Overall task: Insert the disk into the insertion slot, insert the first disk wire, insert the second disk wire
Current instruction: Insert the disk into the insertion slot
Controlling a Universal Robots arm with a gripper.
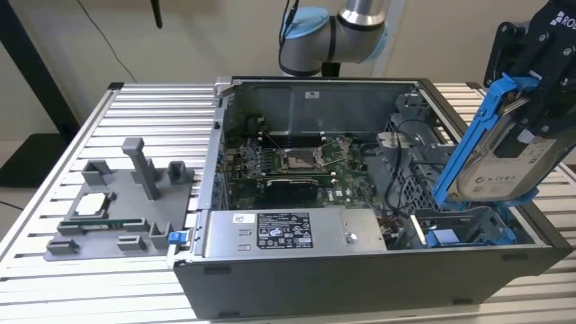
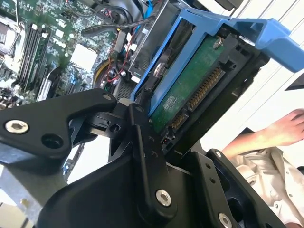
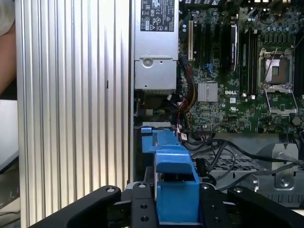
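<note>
In the exterior view the disk (image 1: 498,165), a silver drive in a bright blue carrier, hangs tilted nearly on edge above the right end of the open computer case. My gripper (image 1: 529,120) is shut on its upper part. Just below its lower edge lies the insertion slot (image 1: 468,217) in the grey drive cage, with another blue-fronted drive (image 1: 444,237) beside it. The second wrist view shows the disk's green circuit board (image 2: 190,92) between my black fingers (image 2: 142,137). In the first wrist view the blue carrier (image 3: 175,185) sits in my gripper (image 3: 175,206). Black cables (image 3: 223,151) trail over the cage.
The silver labelled power-supply box (image 1: 288,233) fills the case's front, with the motherboard (image 1: 288,162) behind it. A grey fixture (image 1: 117,209) holding parts stands on the slatted table (image 1: 144,108) at the exterior view's left. A person's hand (image 2: 285,128) is past the table's edge, on the power-supply side.
</note>
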